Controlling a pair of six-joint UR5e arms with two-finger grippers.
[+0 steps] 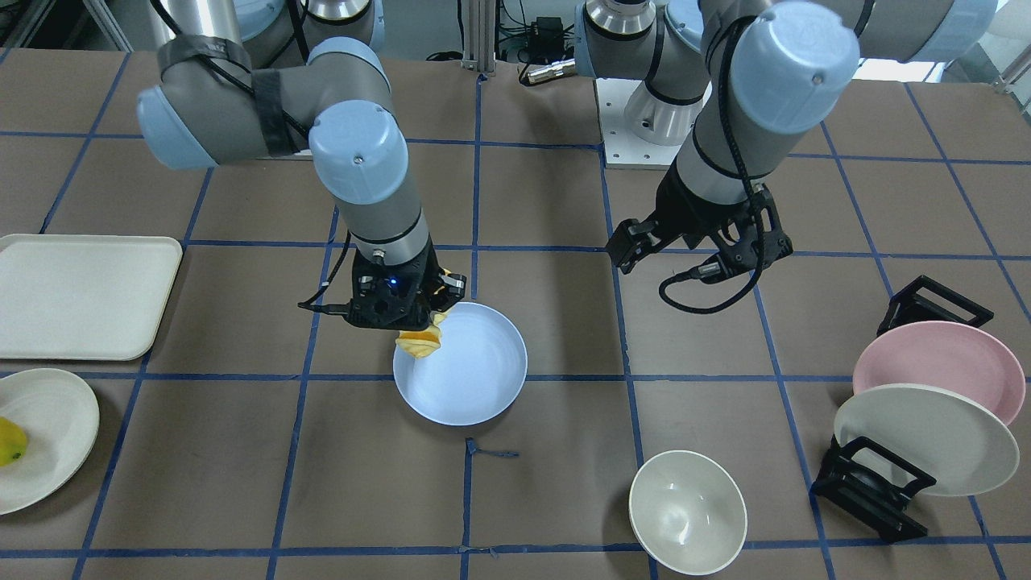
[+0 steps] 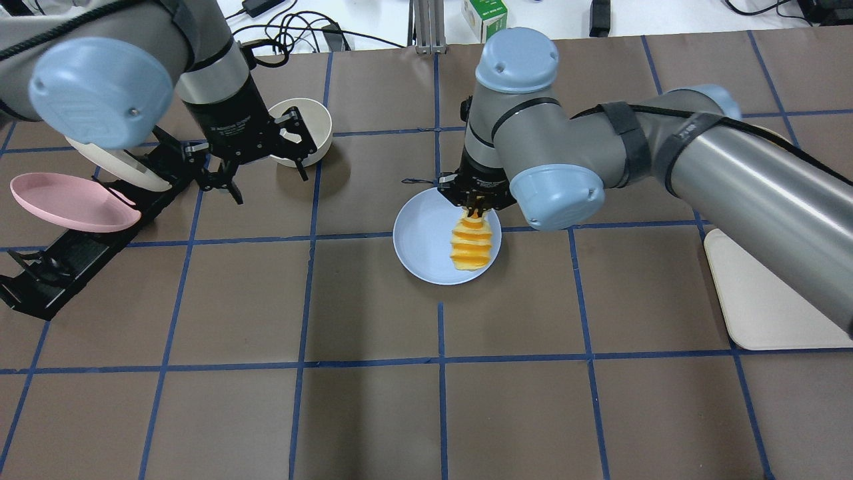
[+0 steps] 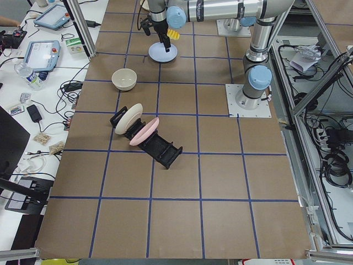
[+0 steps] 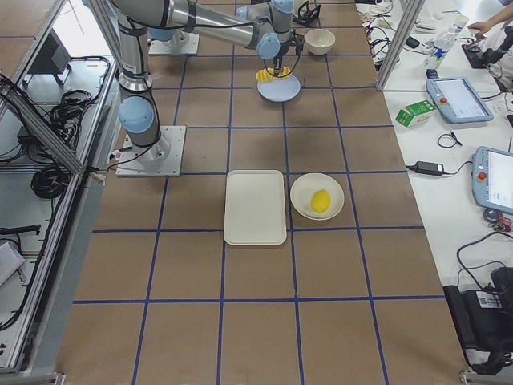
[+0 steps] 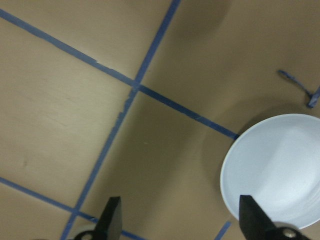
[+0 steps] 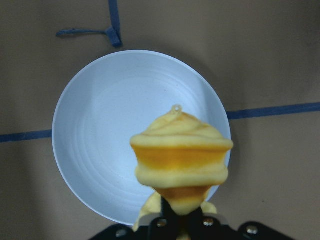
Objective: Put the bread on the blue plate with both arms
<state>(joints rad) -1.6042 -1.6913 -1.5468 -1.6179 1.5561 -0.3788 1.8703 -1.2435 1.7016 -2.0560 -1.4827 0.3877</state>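
- Right gripper (image 2: 474,209) is clamped on the top end of the bread (image 2: 472,243). The loaf hangs down from it over the blue plate (image 2: 416,250), above the plate's right half in my overhead view. I can't tell whether the low end touches the plate.
- Left gripper (image 2: 266,177) has its fingers spread wide with nothing between them. It hangs above bare table, apart from the blue plate, which shows at the edge of its wrist view.
- One table (image 1: 548,451), with a brown cover and a blue tape grid. The blue plate sits near its middle on a tape line, with bare cover on every side of it.
- One cream tray (image 1: 80,298), flat on the table and well apart from the blue plate, out on the right arm's side.
- One black rack (image 3: 160,149), out on the left arm's side and well apart from the blue plate.
- I count four plates:
  - the blue plate;
  - one pink plate (image 1: 938,362), leaning in the rack;
  - one cream plate (image 1: 926,439), also leaning in the rack, just beside the pink one;
  - one cream plate with fruit (image 4: 304,188), flat on the table and just beside the tray.
- One cream bowl (image 1: 685,507), upright between the rack and the blue plate and touching neither.
- One loaf, the bread.
- One yellow fruit (image 4: 320,200), lying on that flat cream plate.
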